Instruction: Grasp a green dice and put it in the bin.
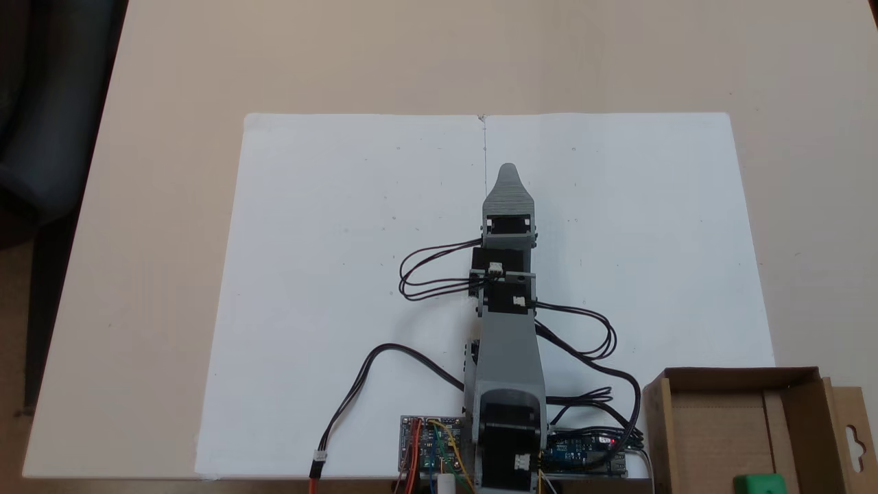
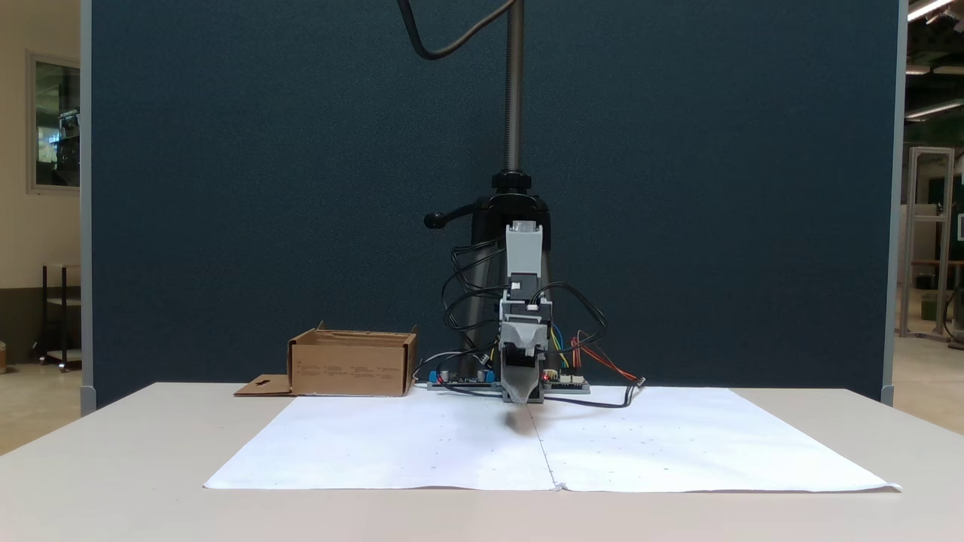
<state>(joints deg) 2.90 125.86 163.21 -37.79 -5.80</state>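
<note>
Lying in bin point(image 1: 713, 425): green dice point(image 1: 760, 484); end effector point(image 1: 508, 171) apart.

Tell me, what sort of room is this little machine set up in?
Probably a lab or workshop corner in a large open hall: a dark blue partition screen behind the table, bare circuit boards by the arm, and ceiling strip lights.

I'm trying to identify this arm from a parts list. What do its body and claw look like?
The arm has light grey printed links joined by black servo blocks with white connectors. Black cables loop out on both sides. The claw is a grey ribbed shell tapering to a rounded point.
</note>
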